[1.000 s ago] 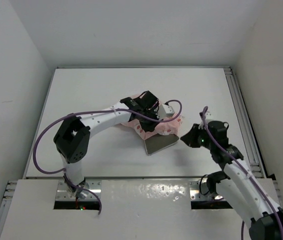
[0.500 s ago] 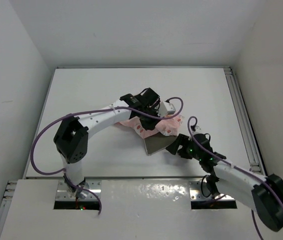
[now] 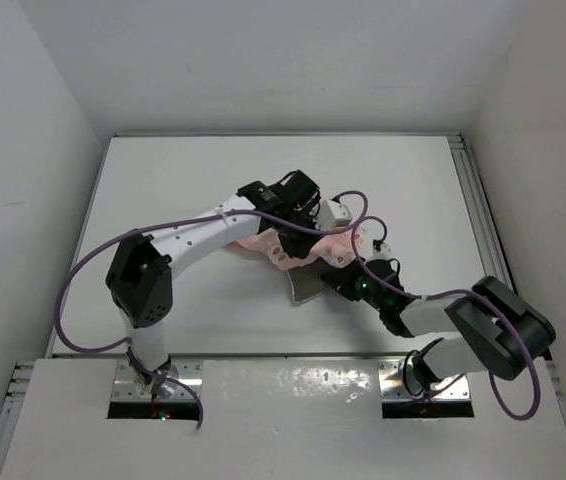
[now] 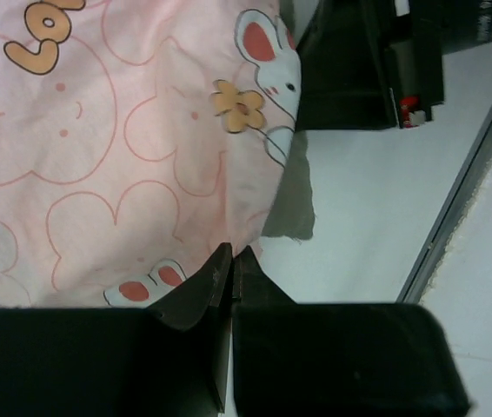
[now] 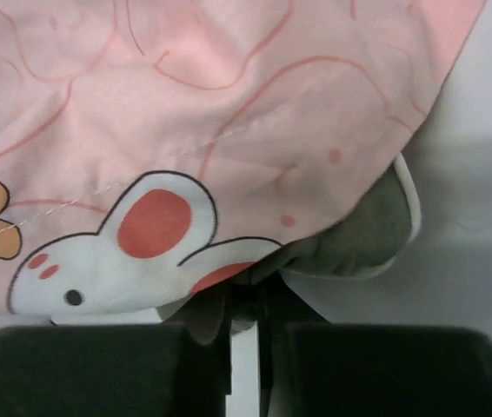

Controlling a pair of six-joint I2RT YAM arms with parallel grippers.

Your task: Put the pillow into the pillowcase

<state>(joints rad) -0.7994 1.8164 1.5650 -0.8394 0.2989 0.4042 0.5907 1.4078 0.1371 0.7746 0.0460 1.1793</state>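
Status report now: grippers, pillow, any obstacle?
Left gripper shut on pillowcase. Right gripper pinching the pillow. Pillow partly inside, corner out. No obstacle seen.

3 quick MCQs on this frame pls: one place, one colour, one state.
1. Where is the pillow?
A. Alone on bare table
B. Partly covered by the pillowcase, one corner showing
C. Lifted high above the table

2. Main colour of the pillowcase?
A. Pink
B. Blue
C. Green

3. The left gripper is:
A. Wide open
B. Out of view
C. Shut on the pillowcase

Answers:
1 B: in the right wrist view an olive corner pokes out from under the pink cloth.
2 A: the cloth is pale pink with white rabbits.
3 C: in the left wrist view the fingers meet at the cloth's edge.
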